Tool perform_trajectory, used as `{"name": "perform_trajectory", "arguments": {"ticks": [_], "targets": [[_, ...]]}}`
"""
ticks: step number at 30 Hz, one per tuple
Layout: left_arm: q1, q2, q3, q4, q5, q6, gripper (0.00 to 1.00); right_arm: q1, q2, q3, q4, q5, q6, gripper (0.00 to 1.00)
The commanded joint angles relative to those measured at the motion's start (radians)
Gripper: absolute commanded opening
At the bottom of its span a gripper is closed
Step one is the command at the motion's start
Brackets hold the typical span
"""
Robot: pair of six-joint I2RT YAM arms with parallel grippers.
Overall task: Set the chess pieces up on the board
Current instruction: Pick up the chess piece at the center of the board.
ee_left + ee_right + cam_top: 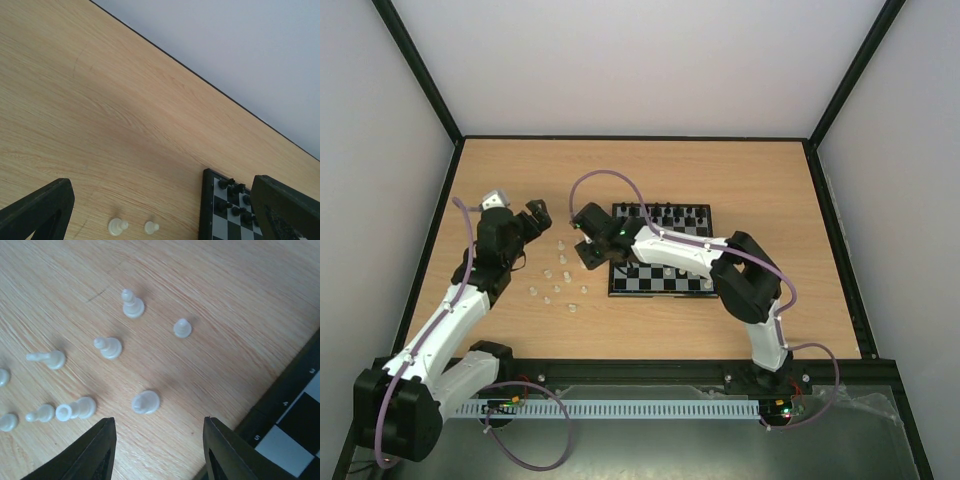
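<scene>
The board [645, 284] lies right of centre, with black chessmen on its far rows and a few white chess pieces on its near side. Several white chess pieces [556, 291] stand or lie loose on the wood left of it. My right gripper [588, 250] hovers open over them by the board's left edge; in the right wrist view one upright piece [145, 402] stands just ahead of the right gripper [158, 420], nothing between its fingers. My left gripper [535, 218] hangs wide open and empty above the table, left of the pieces; two pieces [118, 226] show below the left gripper [161, 182].
The board's side edge sits close to the right finger in the right wrist view. Black chessmen [232, 189] crowd the board's far-left corner. A black frame edges the table, with grey walls behind it.
</scene>
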Motion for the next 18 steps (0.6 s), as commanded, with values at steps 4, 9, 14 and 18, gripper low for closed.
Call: {"name": "perform_trajectory", "arguments": {"ticks": [4, 9, 14, 18], "targets": [[0.005, 0.0, -0.011, -0.018, -0.007, -0.012, 1.0, 0.022, 0.064, 0.069, -0.083, -0.012, -0.029, 0.51], [0.005, -0.001, -0.012, -0.018, -0.007, -0.011, 1.0, 0.026, 0.103, 0.113, -0.095, 0.0, -0.029, 0.48], [0.005, -0.003, -0.013, -0.018, -0.007, -0.011, 1.0, 0.03, 0.127, 0.129, -0.093, 0.012, -0.03, 0.47], [0.006, -0.005, -0.014, -0.018, -0.004, -0.011, 0.99, 0.031, 0.151, 0.142, -0.105, 0.019, -0.033, 0.46]]}}
